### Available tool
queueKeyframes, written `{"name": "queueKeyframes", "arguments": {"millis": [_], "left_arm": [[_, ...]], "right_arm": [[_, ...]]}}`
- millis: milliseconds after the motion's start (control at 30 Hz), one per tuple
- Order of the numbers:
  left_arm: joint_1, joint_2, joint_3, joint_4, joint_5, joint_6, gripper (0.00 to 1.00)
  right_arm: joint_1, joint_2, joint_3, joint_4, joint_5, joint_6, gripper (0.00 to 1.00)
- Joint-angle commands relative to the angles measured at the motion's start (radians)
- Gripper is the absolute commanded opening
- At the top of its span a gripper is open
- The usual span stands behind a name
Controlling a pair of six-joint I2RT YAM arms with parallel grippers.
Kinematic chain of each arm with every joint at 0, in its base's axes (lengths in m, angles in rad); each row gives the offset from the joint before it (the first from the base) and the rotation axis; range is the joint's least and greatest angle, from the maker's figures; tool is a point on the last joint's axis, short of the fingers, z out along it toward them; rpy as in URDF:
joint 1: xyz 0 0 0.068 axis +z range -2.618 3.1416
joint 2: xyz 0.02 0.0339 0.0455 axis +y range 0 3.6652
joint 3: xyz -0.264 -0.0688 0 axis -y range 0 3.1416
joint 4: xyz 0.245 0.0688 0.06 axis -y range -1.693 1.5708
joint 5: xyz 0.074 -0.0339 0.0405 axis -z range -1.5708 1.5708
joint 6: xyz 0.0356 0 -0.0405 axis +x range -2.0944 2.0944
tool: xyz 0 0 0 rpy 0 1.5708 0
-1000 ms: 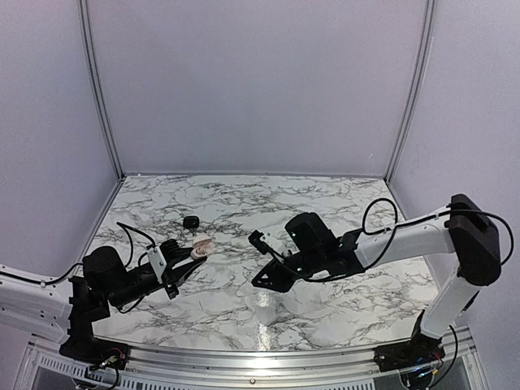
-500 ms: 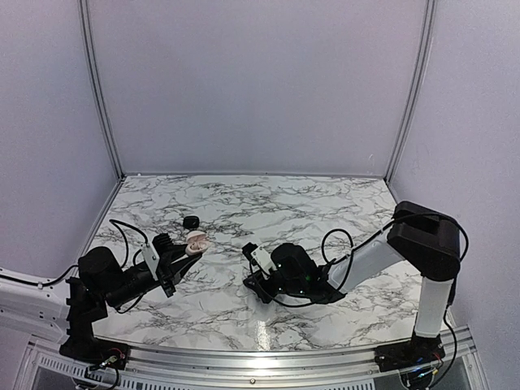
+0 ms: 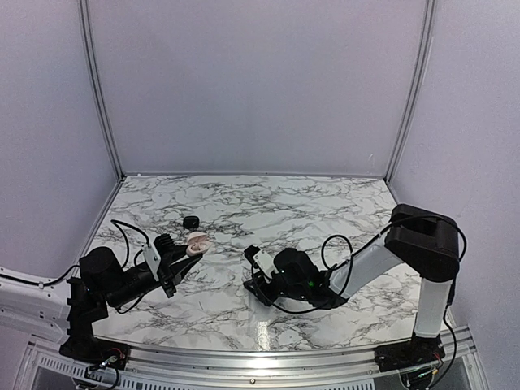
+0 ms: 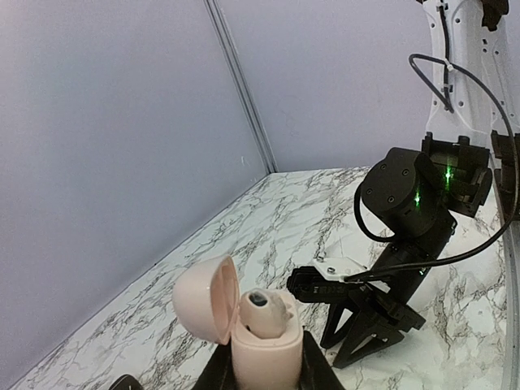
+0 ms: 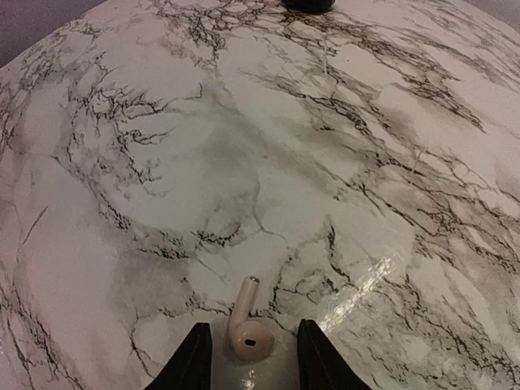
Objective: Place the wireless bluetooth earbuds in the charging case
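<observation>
My left gripper (image 4: 264, 372) is shut on the charging case (image 4: 262, 345), a pale pink-cream pebble held upright above the table with its lid swung open to the left. One cream earbud (image 4: 264, 313) sits in its hollow. From above, the case (image 3: 197, 242) shows at the left gripper (image 3: 185, 252) tip. A second cream earbud (image 5: 248, 329) lies flat on the marble, stem pointing away, between the black fingers (image 5: 191, 364) of my right gripper (image 5: 250, 359). That gripper is open, with a gap on each side of the earbud. From above, the right gripper (image 3: 253, 280) is down at the tabletop.
A small black round object (image 3: 191, 221) lies on the marble behind the case, also at the top edge of the right wrist view (image 5: 307, 3). The right arm (image 4: 406, 236) stands to the right of the case. Grey walls enclose the marble table (image 3: 325, 203).
The right arm has folded down and leftward to the table surface, and its jaws have parted around the lying earbud. The left arm shifted the case slightly, then held still.
</observation>
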Motion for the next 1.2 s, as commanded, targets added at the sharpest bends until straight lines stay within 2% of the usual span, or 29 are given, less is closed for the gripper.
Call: {"name": "queueKeyframes", "arguments": {"millis": [0,200,433,600,767,967,1100,1167], "left_arm": [[0.005,0.003,0.004,0.039,-0.004,0.005,0.00],[0.005,0.012,0.001,0.039,-0.001,0.007,0.00],[0.005,0.003,-0.004,0.039,-0.005,0.007,0.00],[0.005,-0.014,-0.012,0.038,-0.012,0.008,0.00],[0.007,-0.004,-0.011,0.039,-0.013,0.007,0.00],[0.008,0.002,-0.007,0.039,-0.012,0.006,0.00],[0.022,-0.024,-0.014,0.039,0.000,-0.022,0.00],[0.033,-0.041,-0.018,0.038,0.011,-0.048,0.00]], "right_arm": [[0.004,-0.052,-0.032,-0.055,-0.053,-0.074,0.38],[-0.001,-0.032,-0.037,-0.072,-0.200,-0.149,0.34],[-0.001,0.028,0.041,-0.093,-0.276,-0.193,0.32],[-0.008,-0.026,0.013,-0.110,-0.239,-0.197,0.31],[-0.012,-0.116,-0.042,-0.141,-0.128,-0.221,0.31],[-0.001,-0.185,0.013,-0.300,0.022,-0.318,0.31],[-0.003,-0.188,0.103,-0.442,0.011,-0.416,0.35],[-0.013,-0.160,0.184,-0.552,-0.050,-0.464,0.36]]}}
